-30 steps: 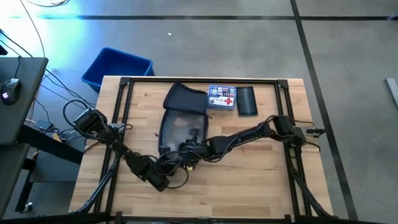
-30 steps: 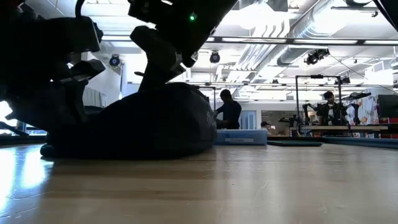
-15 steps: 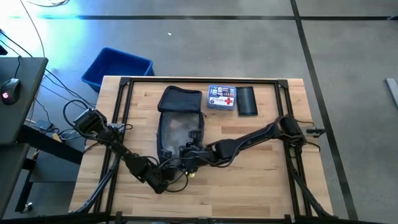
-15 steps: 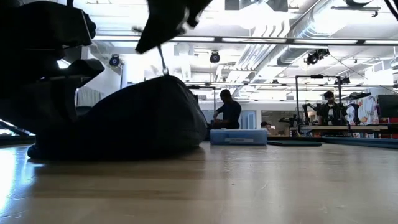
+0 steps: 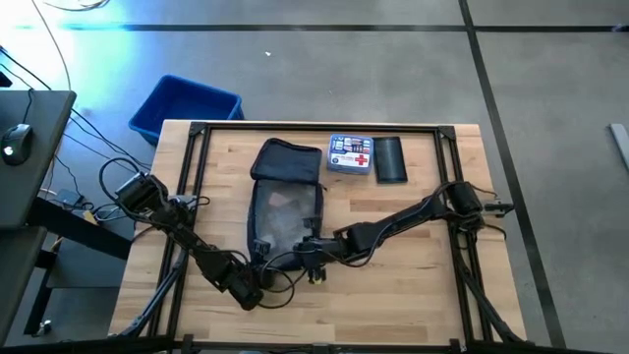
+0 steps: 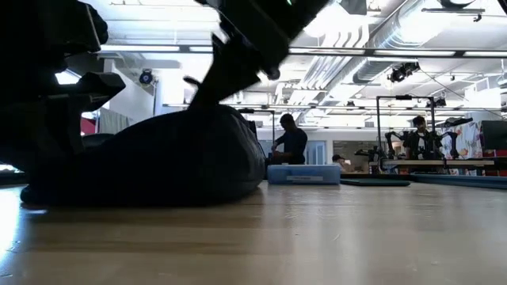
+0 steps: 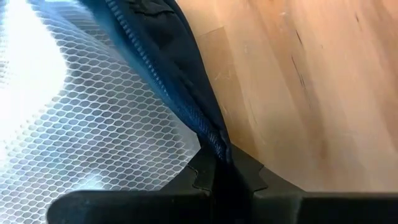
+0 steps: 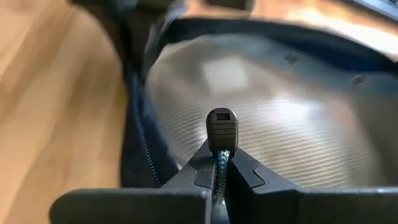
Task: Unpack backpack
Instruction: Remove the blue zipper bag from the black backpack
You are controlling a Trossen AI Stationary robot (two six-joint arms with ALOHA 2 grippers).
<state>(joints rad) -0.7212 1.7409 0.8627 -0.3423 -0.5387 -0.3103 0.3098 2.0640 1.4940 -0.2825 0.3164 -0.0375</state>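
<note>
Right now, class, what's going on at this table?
Two dark robot arms are working on a dark navy soft fabric backpack lying on the wooden table. The left pincer is shut on the backpack's zippered edge at its near end. The right pincer is shut on the black zipper pull, with pale mesh lining showing. A first-aid tin and a flat black pouch lie beyond it.

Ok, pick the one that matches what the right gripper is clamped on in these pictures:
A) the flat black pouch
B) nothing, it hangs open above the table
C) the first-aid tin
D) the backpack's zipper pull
D: in the right wrist view the right gripper is shut on the zipper pull and its cord, over the opened backpack; the tin and pouch lie untouched at the table's far edge.
</note>
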